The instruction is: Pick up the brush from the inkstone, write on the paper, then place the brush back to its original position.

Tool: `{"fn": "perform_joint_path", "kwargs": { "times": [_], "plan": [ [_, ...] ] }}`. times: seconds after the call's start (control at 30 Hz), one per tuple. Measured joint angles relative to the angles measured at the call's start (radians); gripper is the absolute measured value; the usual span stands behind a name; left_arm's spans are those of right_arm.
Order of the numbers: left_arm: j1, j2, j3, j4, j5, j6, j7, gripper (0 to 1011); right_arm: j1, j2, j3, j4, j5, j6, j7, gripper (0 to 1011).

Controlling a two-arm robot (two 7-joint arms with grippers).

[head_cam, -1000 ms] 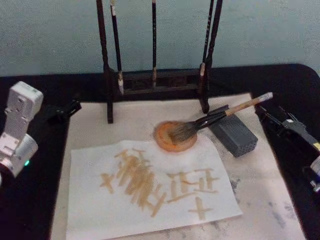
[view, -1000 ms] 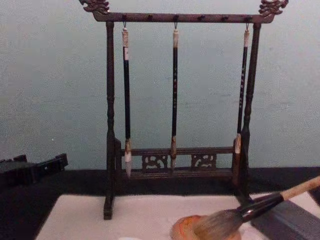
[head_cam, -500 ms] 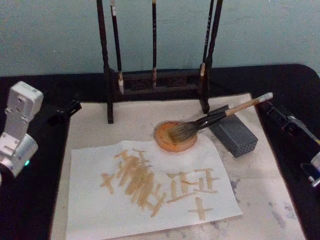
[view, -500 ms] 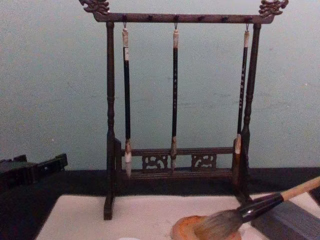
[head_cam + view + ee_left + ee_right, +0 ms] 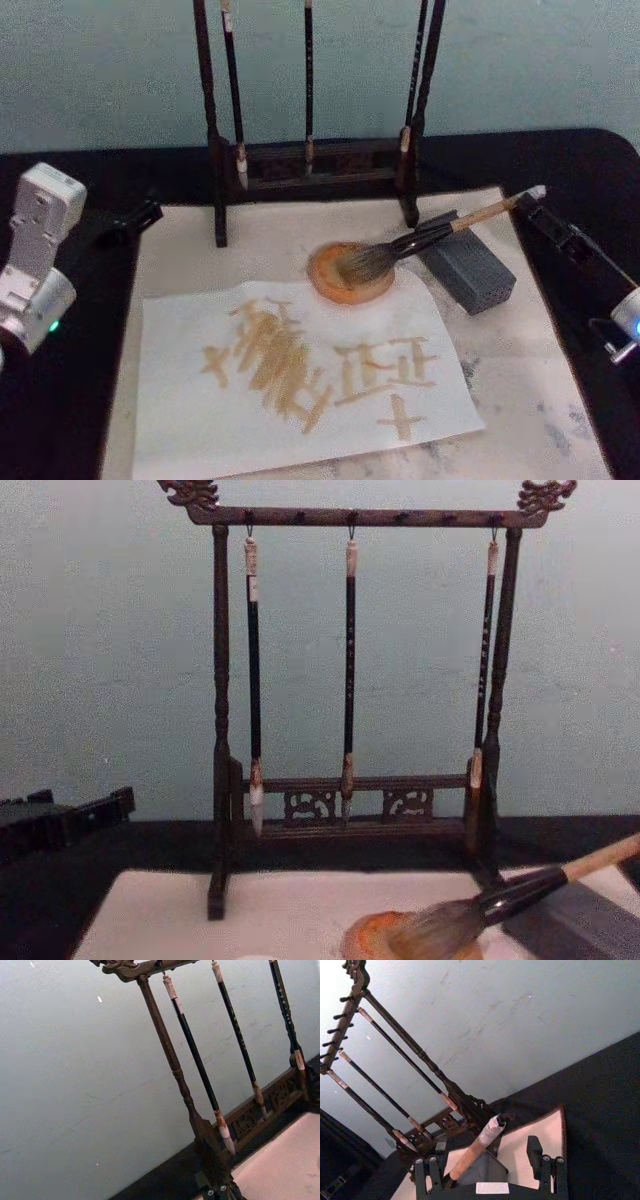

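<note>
The brush (image 5: 420,240) lies slanted, its bushy bristles on the round orange inkstone (image 5: 328,278) and its tan handle propped on a grey block (image 5: 470,275). In the chest view the brush (image 5: 520,888) and inkstone (image 5: 368,936) sit at the lower right. The paper (image 5: 300,400), covered with tan strokes, lies in front of the inkstone. My right gripper (image 5: 538,213) is at the handle's far end. In the right wrist view it (image 5: 485,1162) stands open, with the handle tip (image 5: 490,1132) between its fingers, untouched. My left gripper (image 5: 130,220) rests parked at the table's left.
A dark wooden rack (image 5: 310,160) with three thin hanging brushes stands behind the inkstone, close to the brush's path upward. A pale felt mat (image 5: 520,380) underlies everything on a black table. The left gripper (image 5: 80,815) sits low at the chest view's left edge.
My right arm has shifted and its fingertips have come in to the end of the brush handle. The brush, the paper and the left arm have not moved.
</note>
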Motion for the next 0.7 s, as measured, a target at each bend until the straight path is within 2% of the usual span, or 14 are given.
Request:
{"fn": "perform_joint_path", "kwargs": {
  "times": [0.7],
  "plan": [
    [0.000, 0.000, 0.000, 0.000, 0.000, 0.000, 0.000, 1002, 0.094, -0.026, -0.043, 0.127, 0.019, -0.001, 0.049, 1008]
  ]
}}
